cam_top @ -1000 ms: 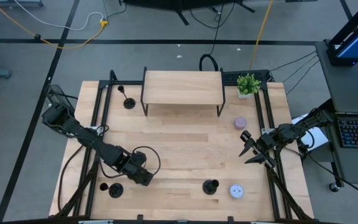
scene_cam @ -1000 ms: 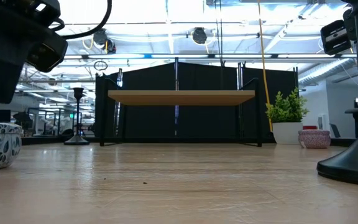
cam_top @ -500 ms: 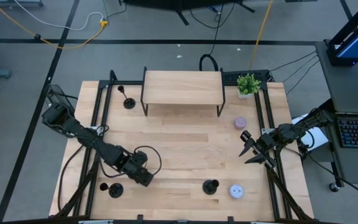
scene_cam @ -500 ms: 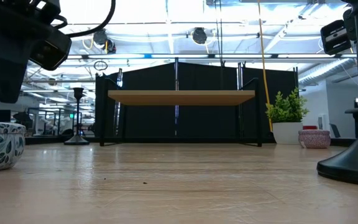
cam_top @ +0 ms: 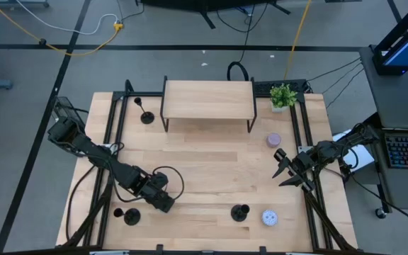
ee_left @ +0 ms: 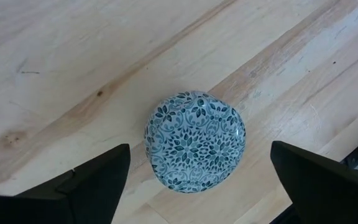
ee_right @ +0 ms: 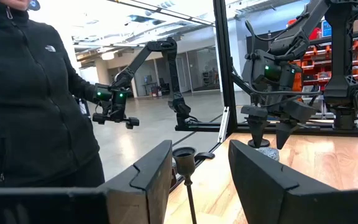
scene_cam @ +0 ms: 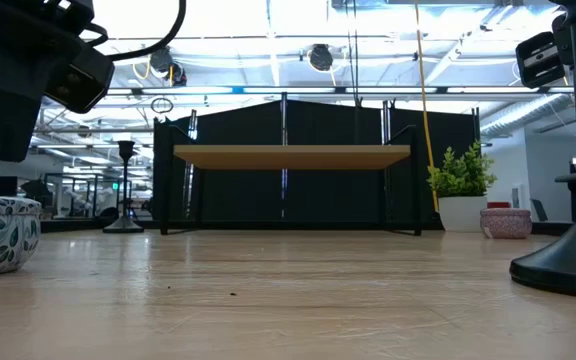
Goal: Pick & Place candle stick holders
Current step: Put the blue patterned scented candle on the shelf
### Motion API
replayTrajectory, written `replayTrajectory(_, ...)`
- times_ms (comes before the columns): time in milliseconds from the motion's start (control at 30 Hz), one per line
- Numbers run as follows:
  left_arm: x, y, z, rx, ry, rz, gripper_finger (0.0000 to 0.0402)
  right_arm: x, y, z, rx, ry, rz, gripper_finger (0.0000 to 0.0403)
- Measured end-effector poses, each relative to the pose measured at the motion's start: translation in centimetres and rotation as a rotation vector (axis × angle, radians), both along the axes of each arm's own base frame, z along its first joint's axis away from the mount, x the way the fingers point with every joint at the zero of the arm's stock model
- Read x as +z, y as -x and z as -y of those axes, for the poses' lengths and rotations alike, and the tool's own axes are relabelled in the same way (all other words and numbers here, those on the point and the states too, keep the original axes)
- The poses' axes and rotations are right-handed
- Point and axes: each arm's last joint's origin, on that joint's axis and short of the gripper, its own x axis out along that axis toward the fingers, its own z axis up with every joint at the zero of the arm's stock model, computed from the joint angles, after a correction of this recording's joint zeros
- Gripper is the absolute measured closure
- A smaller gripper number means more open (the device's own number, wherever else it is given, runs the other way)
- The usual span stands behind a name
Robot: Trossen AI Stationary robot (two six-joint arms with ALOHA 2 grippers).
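The tabletop (cam_top: 211, 166) fills the middle of the high view, with a small raised wooden shelf (cam_top: 207, 99) at its upper centre. The left arm stretches from the left edge down toward the lower left, and its left claw (cam_top: 163, 202) hangs low with fingers spread wide apart; its wrist view looks straight down on a blue-patterned tin (ee_left: 194, 141). The right arm waits at the right edge, its right claw (cam_top: 287, 170) open and empty, tilted toward the centre.

The three candle stick holders (cam_top: 240, 212) stand well apart: one at lower centre, one in the lower left corner (cam_top: 131, 216) just beside the left claw, one at upper left (cam_top: 146, 116) beside the shelf.

They look stiff, light and top-heavy on narrow stems, so likely to tip if nudged. The thin stem, just below the cup, seems the best place to pinch, coming in level rather than from above.
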Motion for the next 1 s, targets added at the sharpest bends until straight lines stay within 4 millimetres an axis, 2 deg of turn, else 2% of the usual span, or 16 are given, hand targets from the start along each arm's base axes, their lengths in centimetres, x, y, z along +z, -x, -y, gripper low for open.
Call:
replayTrajectory(267, 0.03, 0.09, 0.26, -0.005, 0.005, 0.005, 0.0033, 0.00, 0.00, 0.00, 0.000, 0.000, 0.000, 0.0252)
replayTrajectory(633, 0.39, -0.64, 0.48, -0.033, 0.013, 0.102, 0.0031, 0.00, 0.00, 0.00, 0.000, 0.000, 0.000, 0.0252)
replayTrajectory(1000, 0.30, -0.48, 0.43, -0.014, 0.044, 0.060, 0.0027, 0.00, 0.00, 0.00, 0.000, 0.000, 0.000, 0.0252)
